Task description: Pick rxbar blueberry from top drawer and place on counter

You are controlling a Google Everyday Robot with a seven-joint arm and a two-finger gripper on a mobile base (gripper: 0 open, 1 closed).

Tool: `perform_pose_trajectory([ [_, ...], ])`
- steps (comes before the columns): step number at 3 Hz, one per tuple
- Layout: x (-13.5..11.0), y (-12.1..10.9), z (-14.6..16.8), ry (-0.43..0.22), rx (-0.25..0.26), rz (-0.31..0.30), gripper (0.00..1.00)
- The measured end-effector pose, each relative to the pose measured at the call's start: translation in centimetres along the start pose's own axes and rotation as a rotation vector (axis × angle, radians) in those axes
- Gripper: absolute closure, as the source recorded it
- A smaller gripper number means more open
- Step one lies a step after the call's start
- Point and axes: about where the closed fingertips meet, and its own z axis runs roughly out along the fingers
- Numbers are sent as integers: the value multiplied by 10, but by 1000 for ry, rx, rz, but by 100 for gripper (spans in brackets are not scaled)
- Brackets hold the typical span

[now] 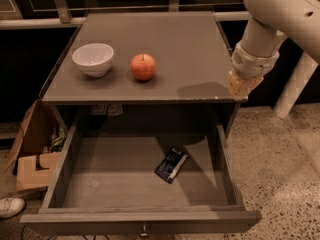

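Nearest is the wide, shallow grey top drawer (pixel 110 184), pulled fully out, its small round knob (pixel 144 230) at the bottom edge. On its plain floor, right of centre, lies the flat dark navy rxbar blueberry in its white-lettered wrapper (pixel 171 164). It is turned diagonally, clear of every wall and touched by nothing. To the left on the speckled ground sit a brown cardboard box (pixel 31 156) and the toe of a white shoe (pixel 10 206).

Behind and above is the matte grey square bench (pixel 175 44), with a red apple (pixel 143 67) near the middle and a white ceramic bowl (pixel 93 59) just to its left, the two close but apart.

The tan gripper (pixel 242 84), on the cream arm, hangs at the bench's front right corner, well above the drawer floor and well apart from the bar. It carries nothing that shows. It is shut, but I cannot tell whether it brushes the corner.

My judgement: this is a move away from the bar, with nothing grasped yet. The next move carries on right, away from the bench, leaving the bar in the drawer.
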Motion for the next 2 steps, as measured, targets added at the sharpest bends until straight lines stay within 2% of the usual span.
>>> perform_pose_trajectory([
  [1,44,-116,2,54,98,210,100],
  [2,77,-180,-7,70,153,328,100],
])
